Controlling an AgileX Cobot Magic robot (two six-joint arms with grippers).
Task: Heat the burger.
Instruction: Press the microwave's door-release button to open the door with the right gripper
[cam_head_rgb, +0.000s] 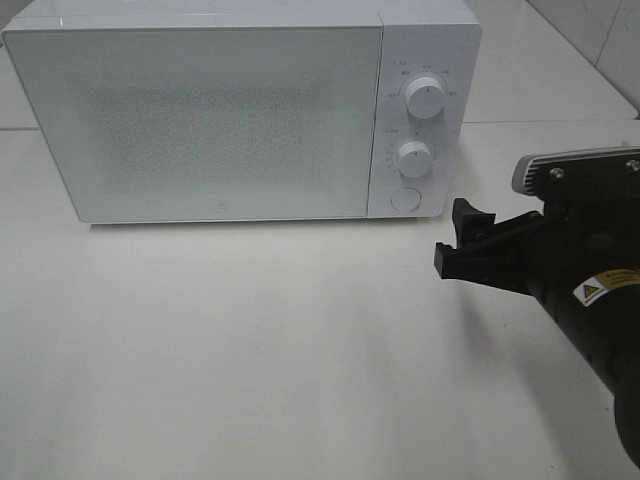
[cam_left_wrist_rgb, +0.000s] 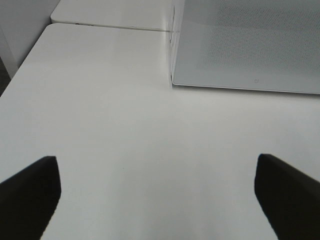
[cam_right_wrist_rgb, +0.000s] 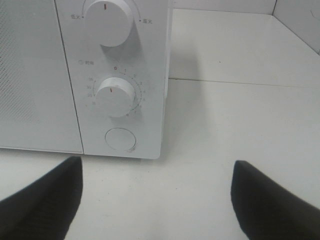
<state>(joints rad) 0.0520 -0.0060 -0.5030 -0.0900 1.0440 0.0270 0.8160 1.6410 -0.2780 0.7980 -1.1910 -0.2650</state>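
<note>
We cannot find the burger in any view: it is not on the table (cam_head_rgb: 250, 350) in front of the microwave (cam_head_rgb: 200, 110), and the frosted door (cam_head_rgb: 190, 120) hides whatever is inside.

Off the microwave's left front corner, the left gripper (cam_left_wrist_rgb: 159, 182) hangs over bare table. Its fingers (cam_left_wrist_rgb: 30, 192) are spread wide with nothing between them. It is outside the high camera's frame and well apart from the door.

The microwave's long side runs across the table and its door is shut flush. The control panel sits at the microwave's right end, with a top knob (cam_head_rgb: 427, 98), a lower knob (cam_head_rgb: 413, 158) and a round button (cam_head_rgb: 404, 198) stacked downwards.

The right gripper (cam_head_rgb: 455, 238) is just off the microwave's front right corner, fingers parted and empty, tips pointing towards the panel. In its wrist view the button (cam_right_wrist_rgb: 120, 139) lies ahead of the fingers (cam_right_wrist_rgb: 45, 200) and a little towards the door side, near but not touching.

We judge the door has to come open before any heating, and the button looks like its release. The right arm is plainly the nearer one. The move turns on bringing one fingertip in line with the button, since with the jaws this wide the button sits nearer the gap than either tip.
</note>
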